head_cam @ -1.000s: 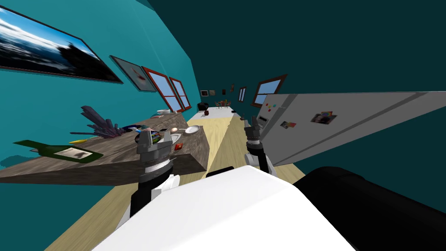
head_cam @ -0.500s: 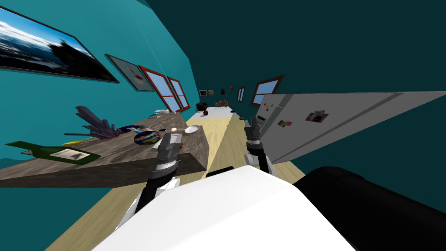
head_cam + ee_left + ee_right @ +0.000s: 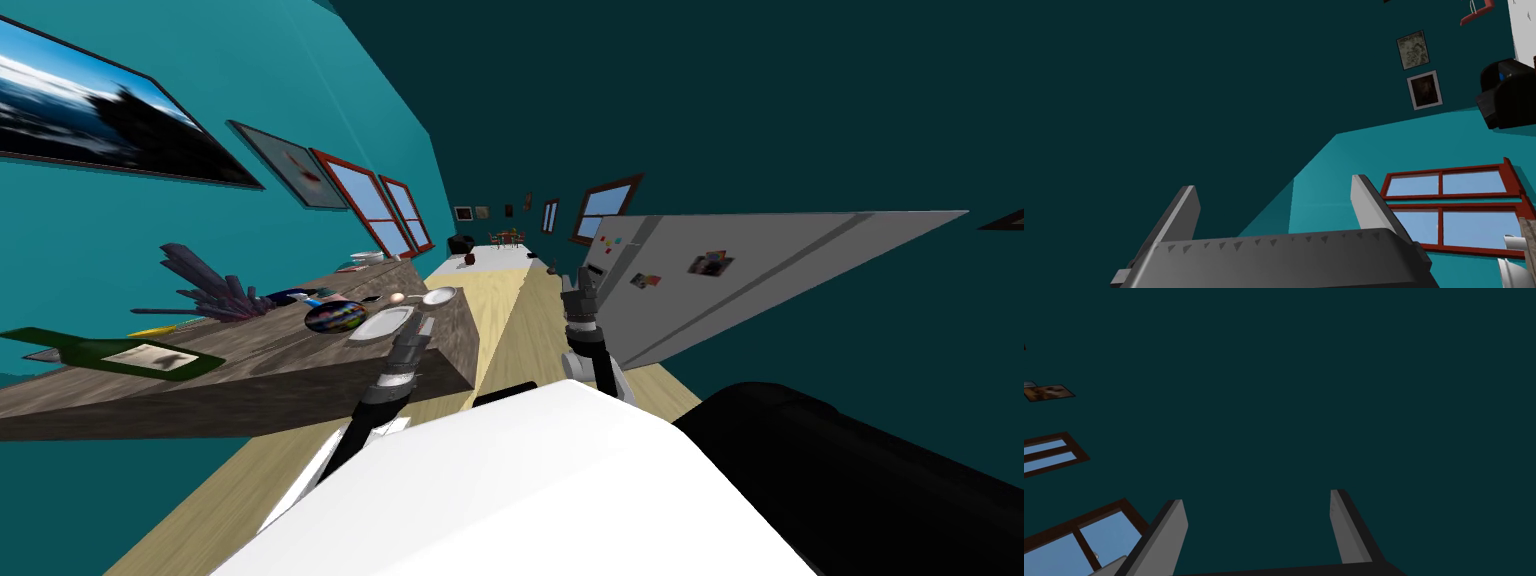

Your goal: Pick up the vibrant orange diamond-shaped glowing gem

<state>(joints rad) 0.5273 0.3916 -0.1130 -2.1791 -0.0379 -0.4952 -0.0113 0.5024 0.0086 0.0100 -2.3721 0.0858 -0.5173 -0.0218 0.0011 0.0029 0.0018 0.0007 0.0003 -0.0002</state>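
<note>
The left gripper has its fingers spread with nothing between them. It is at the edge of the brown table, just beside a white plate. Past the plate sits a many-coloured bowl, and farther off are a purple crystal cluster and a green bottle on its side. I cannot tell where the orange gem lies. The right gripper, also spread and empty, is well apart from the left, near a grey fridge.
</note>
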